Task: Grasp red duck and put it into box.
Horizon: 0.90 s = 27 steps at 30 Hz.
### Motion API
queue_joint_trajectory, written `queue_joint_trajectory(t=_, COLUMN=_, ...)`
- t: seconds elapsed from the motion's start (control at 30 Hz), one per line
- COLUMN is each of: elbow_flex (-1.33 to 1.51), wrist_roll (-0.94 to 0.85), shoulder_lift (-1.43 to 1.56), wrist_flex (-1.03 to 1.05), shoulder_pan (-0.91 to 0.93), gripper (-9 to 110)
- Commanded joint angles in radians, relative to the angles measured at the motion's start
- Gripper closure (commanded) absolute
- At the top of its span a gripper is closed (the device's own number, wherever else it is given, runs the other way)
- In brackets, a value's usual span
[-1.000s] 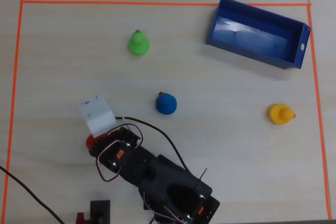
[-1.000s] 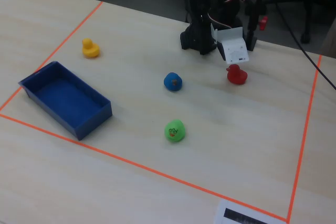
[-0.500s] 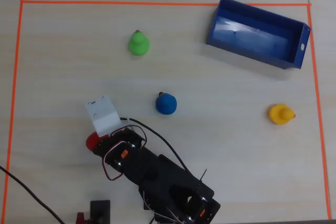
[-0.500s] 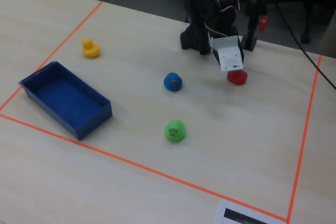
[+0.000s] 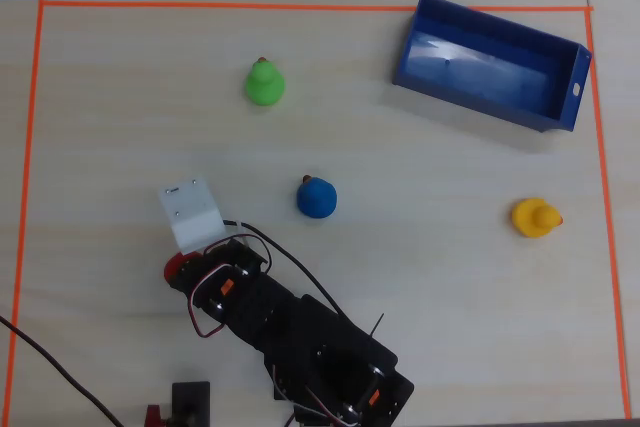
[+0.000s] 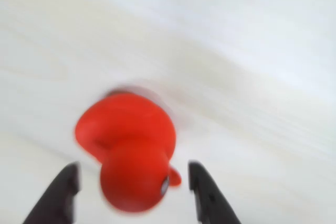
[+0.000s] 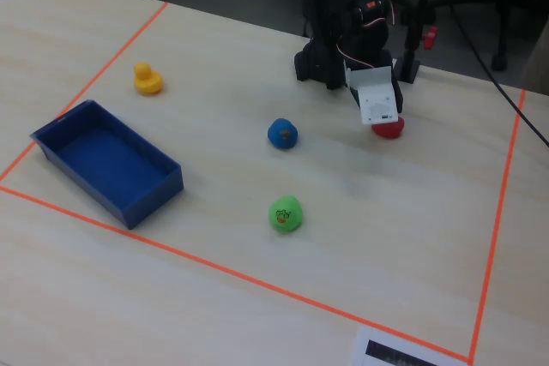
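Note:
The red duck (image 6: 128, 145) lies on the pale table, its head toward the camera in the wrist view. My gripper (image 6: 134, 190) is open, one dark finger on each side of the duck's head, with a gap on both sides. In the overhead view only a red edge of the duck (image 5: 175, 267) shows under the arm at the lower left, where my gripper (image 5: 192, 259) is mostly hidden. In the fixed view the duck (image 7: 390, 129) peeks out below the white wrist mount. The blue box (image 5: 470, 99) stands empty at the top right, far from the gripper; it also shows in the fixed view (image 7: 146, 190).
A blue duck (image 5: 316, 197), a green duck (image 5: 265, 84) and a yellow duck (image 5: 534, 217) stand on the table. Orange tape (image 5: 30, 147) frames the work area. Cables trail from the arm's base (image 5: 330, 357).

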Motion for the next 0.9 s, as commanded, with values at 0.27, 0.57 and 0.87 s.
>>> queue_joint_trajectory(t=0.27, elbow_flex=-0.017, wrist_roll=-0.023, shoulder_lift=-0.025, wrist_flex=-0.009, shoulder_pan=-0.009, gripper=101)
queue_joint_trajectory(t=0.57, elbow_flex=-0.025, wrist_roll=-0.063, shoulder_lift=0.120, wrist_flex=0.069, shoulder_pan=0.040, gripper=101)
queue_joint_trajectory(t=0.87, elbow_flex=-0.348, wrist_roll=-0.308, shoulder_lift=0.258, wrist_flex=0.167, shoulder_pan=0.509, gripper=101)
